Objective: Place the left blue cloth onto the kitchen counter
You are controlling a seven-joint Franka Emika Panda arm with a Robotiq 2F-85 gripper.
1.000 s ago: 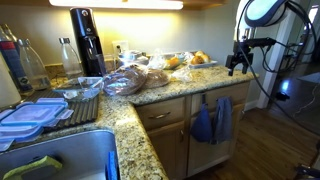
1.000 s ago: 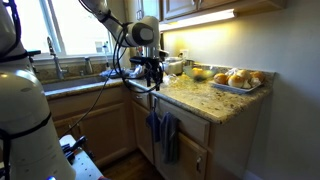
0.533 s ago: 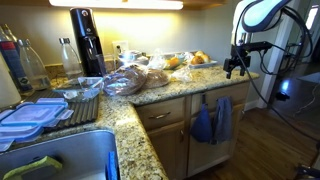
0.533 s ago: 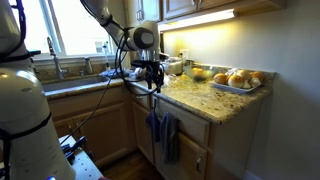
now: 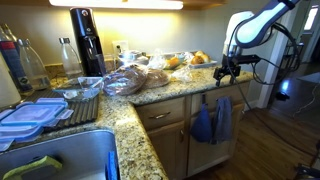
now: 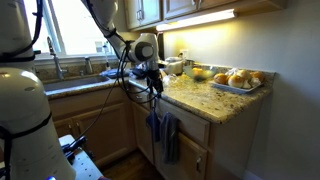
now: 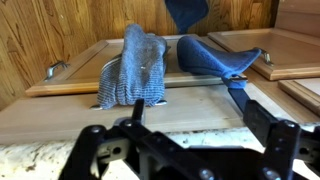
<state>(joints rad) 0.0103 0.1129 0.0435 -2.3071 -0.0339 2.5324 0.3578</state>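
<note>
Royal-blue cloth (image 5: 203,124) below gripper (image 5: 228,74), apart

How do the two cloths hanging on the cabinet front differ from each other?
Colour: the royal-blue cloth is saturated; the grey-blue cloth is duller. Surface: in the wrist view the grey-blue cloth shows a woven texture, the royal-blue cloth looks plain. Shape: the royal-blue cloth is smoother, the grey-blue cloth hangs in thick folds. Both hang on the cabinet front below the counter.

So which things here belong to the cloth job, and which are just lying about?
Job: royal-blue cloth hanging on the cabinet, kitchen counter, open hand.
Lying about: grey-blue towel, bagged bread, black appliance, plastic containers.
</note>
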